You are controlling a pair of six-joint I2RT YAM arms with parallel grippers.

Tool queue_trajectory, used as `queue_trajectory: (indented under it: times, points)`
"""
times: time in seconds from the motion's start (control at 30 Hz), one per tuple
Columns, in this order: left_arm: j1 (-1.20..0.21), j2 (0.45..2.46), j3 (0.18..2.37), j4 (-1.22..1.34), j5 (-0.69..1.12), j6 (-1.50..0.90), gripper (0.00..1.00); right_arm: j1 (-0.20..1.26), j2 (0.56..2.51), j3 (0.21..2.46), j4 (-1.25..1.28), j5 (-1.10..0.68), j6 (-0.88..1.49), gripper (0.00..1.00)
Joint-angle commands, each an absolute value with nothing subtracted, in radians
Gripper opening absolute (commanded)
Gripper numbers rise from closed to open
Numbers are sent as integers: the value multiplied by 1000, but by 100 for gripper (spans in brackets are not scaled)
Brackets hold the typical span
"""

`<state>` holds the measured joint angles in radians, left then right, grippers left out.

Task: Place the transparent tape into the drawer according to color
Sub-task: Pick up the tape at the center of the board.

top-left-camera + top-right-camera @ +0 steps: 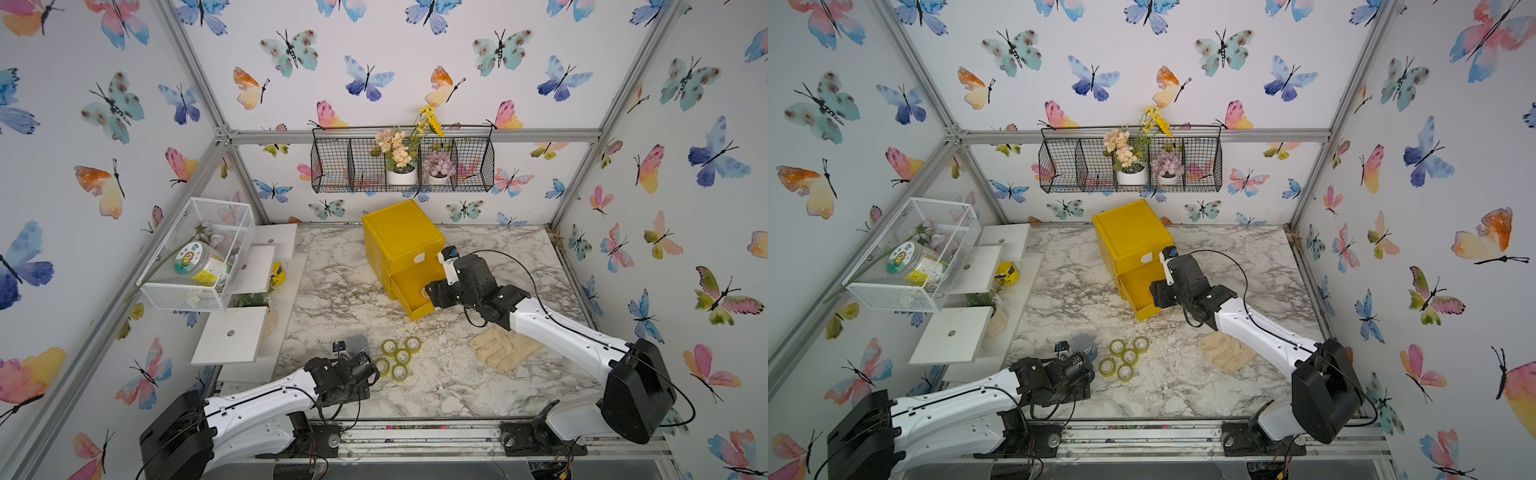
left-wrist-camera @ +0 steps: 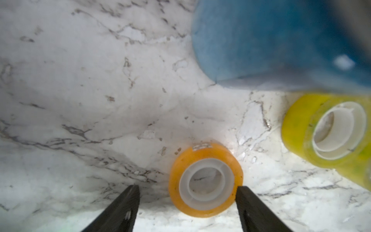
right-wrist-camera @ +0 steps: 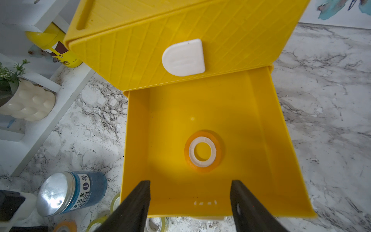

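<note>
Left gripper (image 2: 187, 187), jaws wide and empty, straddles the orange tape roll (image 2: 205, 180), lying hole-up, off-centre, nearly touching one jaw

You're running a left arm (image 1: 257, 409) and right arm (image 1: 561, 332) in white shells dotted with small screws, with black joints and bases and black cabling. The left end effector (image 2: 187, 187) and right end effector (image 3: 190, 181) have tapered black fingers (image 2: 120, 211).

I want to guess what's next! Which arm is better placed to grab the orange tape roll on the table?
The left. The left claw sits open right at the orange see-through tape roll on the marble table. The right claw hangs open over the pulled-out yellow plastic drawer, farther away.
</note>
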<state>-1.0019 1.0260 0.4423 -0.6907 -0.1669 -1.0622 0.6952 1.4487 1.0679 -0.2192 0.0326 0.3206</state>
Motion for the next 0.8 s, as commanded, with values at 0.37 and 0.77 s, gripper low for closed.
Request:
queue_trajectory:
  times: [0.37, 0.77]
  points:
    - [-1023, 1205, 437, -656, -92, -983, 79, 700, 1428, 1046, -201, 58, 316, 69]
    - [-1046, 1229, 462, -660, -75, -977, 65, 699, 1425, 1043, -199, 63, 314, 69]
